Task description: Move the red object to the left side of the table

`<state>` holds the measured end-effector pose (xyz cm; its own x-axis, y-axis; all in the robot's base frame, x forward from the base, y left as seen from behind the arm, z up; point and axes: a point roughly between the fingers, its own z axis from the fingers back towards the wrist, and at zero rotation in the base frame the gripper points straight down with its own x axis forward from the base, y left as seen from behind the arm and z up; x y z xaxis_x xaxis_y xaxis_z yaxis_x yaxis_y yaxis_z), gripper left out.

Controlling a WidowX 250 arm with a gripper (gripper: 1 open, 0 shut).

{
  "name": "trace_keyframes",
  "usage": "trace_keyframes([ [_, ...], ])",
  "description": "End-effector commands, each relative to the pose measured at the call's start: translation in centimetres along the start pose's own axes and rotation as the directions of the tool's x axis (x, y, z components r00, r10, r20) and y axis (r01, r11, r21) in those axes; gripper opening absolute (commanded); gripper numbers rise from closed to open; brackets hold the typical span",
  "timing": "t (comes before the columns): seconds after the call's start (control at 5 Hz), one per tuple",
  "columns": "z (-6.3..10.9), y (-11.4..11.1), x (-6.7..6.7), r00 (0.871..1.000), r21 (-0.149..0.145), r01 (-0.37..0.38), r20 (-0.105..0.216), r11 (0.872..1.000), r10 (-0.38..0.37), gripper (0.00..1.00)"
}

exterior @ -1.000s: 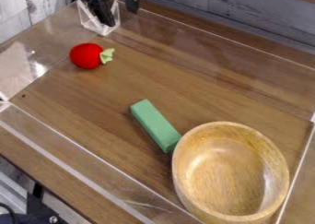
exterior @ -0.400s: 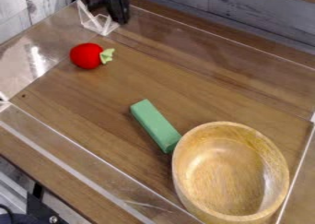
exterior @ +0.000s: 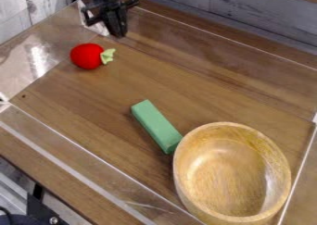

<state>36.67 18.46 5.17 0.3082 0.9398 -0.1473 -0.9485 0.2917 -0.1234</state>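
Camera view, single angle from above the table (exterior: pixel 235 71). Gripper (exterior: pixel 115 29) sits at the far edge near the top-left corner, pointing down close to the wood, dark and small in frame; can't tell if its jaws are apart or together, and nothing visibly between them. Red object (exterior: pixel 87 56) lies on the tabletop near the left acrylic wall, leafy stem pointing right, apart from the gripper and nearer the camera than it. Green block (exterior: pixel 156 125) lies mid-table, its near end just beside the wooden bowl (exterior: pixel 232 173) at lower right; both well apart from the fruit.

Judgement: step in hand looks like the approach to grasp, fruit not yet held. To do it well: centre over the round body, not the stem, with jaws spread wider than the fruit, come straight down, close gently since a round toy will likely roll or squirt out. Mind the clear wall close by on the left. Fruit already sits well left, so any carry should be short.
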Motion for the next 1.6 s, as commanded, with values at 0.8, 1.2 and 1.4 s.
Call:
trace_keyframes([
  [0.8,6.1,-1.1,0.3,0.979,-0.019,0.193,0.070,0.981,-0.192,1.00],
  [1.2,4.4,-1.4,-2.1,0.969,-0.002,0.246,0.028,0.969,-0.246,1.00],
  [1.4,4.7,-2.0,-3.4,0.957,0.006,0.291,0.006,0.957,-0.291,1.00],
])
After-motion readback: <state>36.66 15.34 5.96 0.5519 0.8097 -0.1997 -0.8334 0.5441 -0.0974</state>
